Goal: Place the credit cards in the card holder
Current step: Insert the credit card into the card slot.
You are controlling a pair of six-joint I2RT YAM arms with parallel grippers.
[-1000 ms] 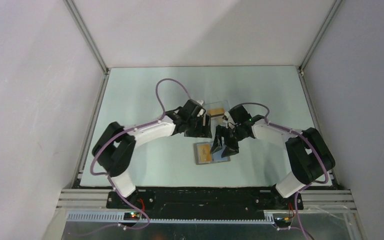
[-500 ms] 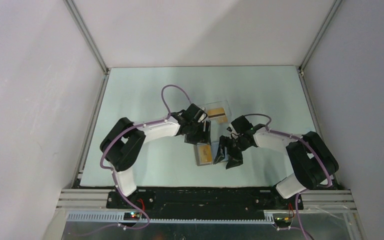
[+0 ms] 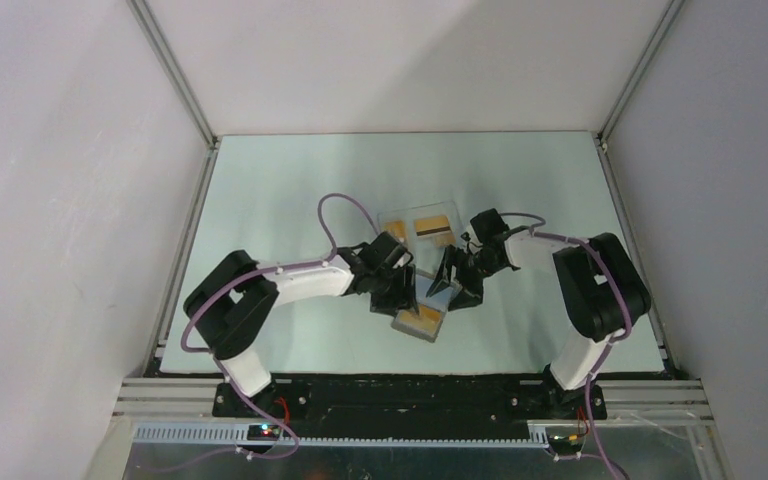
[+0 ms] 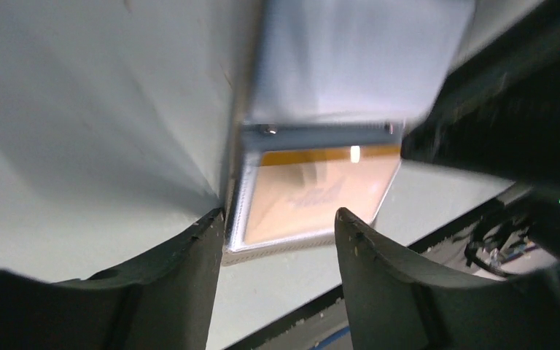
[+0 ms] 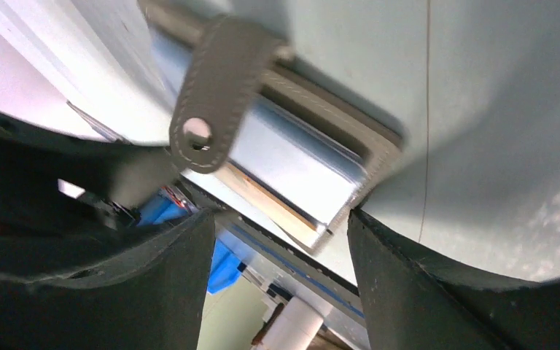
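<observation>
The grey card holder (image 3: 422, 323) lies open near the table's middle, with an orange credit card (image 3: 429, 316) in its lower face. Its other flap (image 4: 350, 58) lies flat. In the left wrist view the card (image 4: 313, 193) shows in the pocket. My left gripper (image 3: 400, 292) is open at the holder's left edge, and its left finger (image 4: 197, 262) touches a corner. My right gripper (image 3: 448, 288) is open at the other flap. Its right finger (image 5: 408, 270) rests against the holder's corner (image 5: 364, 186), by the strap tab (image 5: 211, 95). More credit cards (image 3: 432, 228) lie in a clear box.
The clear plastic box (image 3: 405, 218) sits just behind both grippers. The table's dark front edge (image 3: 410, 378) runs close below the holder. Both arms bend inward and nearly meet over the holder. Grey walls enclose the table on three sides.
The left gripper has come toward the front edge. The card holder has slid forward and turned. The left jaws have narrowed a little. More of the clear box now shows.
</observation>
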